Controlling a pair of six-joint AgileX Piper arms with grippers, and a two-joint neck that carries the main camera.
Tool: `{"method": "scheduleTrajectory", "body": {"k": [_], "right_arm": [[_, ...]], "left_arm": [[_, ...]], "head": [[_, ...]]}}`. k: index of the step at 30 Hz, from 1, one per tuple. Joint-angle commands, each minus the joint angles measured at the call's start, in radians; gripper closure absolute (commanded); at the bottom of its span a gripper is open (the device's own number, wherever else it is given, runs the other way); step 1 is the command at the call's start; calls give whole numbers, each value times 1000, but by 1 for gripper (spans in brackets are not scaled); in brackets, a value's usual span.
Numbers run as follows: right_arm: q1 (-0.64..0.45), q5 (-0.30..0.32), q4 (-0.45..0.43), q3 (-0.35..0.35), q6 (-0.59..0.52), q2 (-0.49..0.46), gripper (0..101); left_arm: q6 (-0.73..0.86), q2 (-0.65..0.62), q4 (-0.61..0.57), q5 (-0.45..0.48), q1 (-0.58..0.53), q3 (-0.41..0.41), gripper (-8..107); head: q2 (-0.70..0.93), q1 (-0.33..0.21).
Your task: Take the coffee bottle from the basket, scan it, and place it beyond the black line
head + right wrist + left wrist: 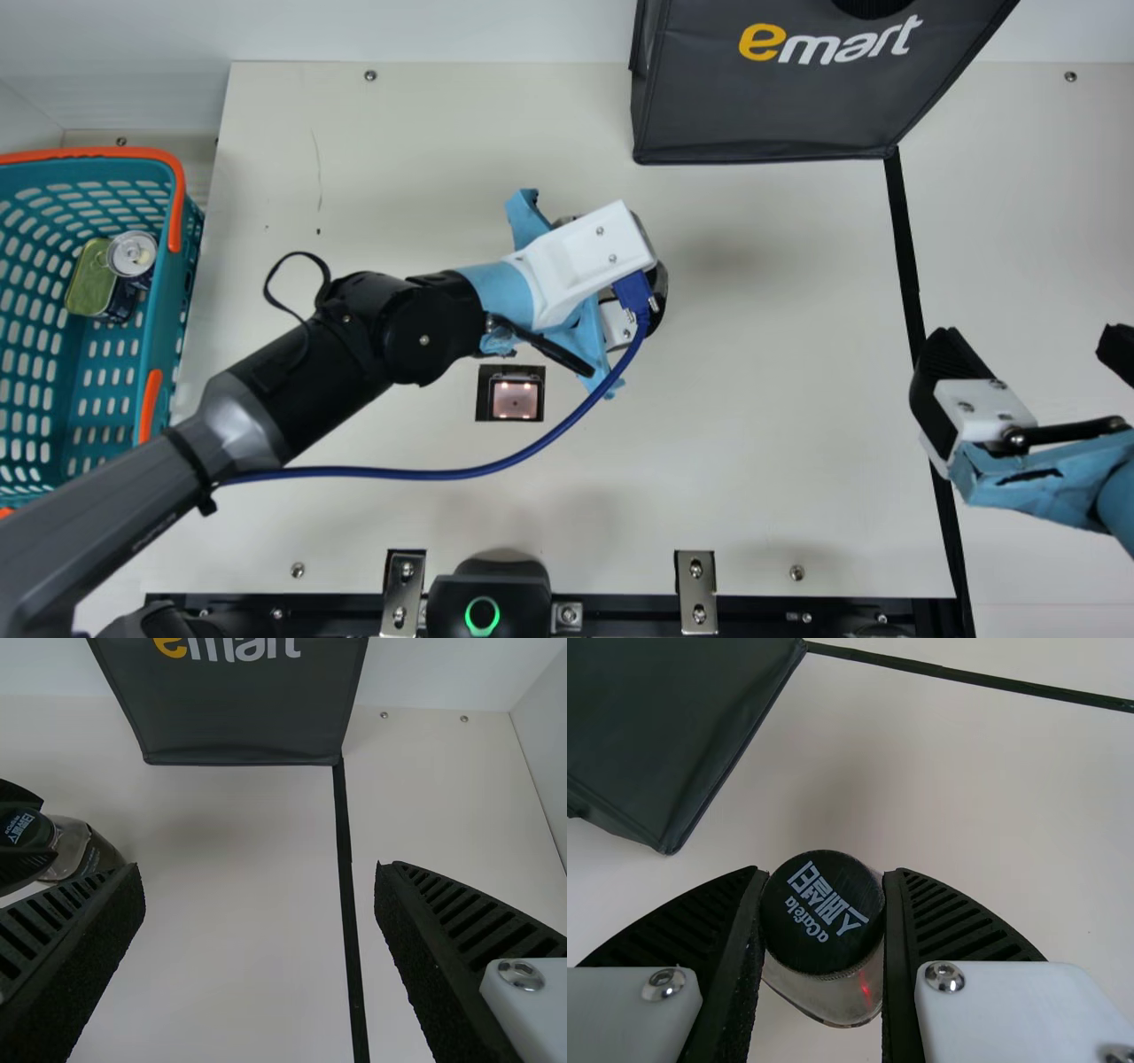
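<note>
Round can [132, 254] and tin [89, 282] (greenish, that one) in basket [166, 306]

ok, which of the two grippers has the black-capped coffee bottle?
The left gripper, shut on the bottle near its capped end. The right gripper stands open, with nothing in it.

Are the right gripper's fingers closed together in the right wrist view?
No, the right gripper has its fingers wide apart, the black line showing between them.
</note>
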Motion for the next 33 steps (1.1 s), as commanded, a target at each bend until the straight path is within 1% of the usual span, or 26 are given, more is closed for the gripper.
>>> {"method": "scheduleTrajectory", "body": {"k": [1, 16, 25, 33], "right_arm": [[0, 0, 0, 0, 0, 0, 10], [0, -1, 0, 0, 0, 0, 10], [0, -1, 0, 0, 0, 0, 10], [0, -1, 0, 0, 0, 0, 10]], "left_arm": [[-2, 1, 2, 0, -2, -3, 58], [-2, 7, 7, 10, 1, -15, 9], [-8, 3, 11, 16, 11, -19, 9], [-64, -17, 37, 18, 20, -21, 9]], "head": [[2, -26], [2, -26], [2, -26], [2, -26]]}}
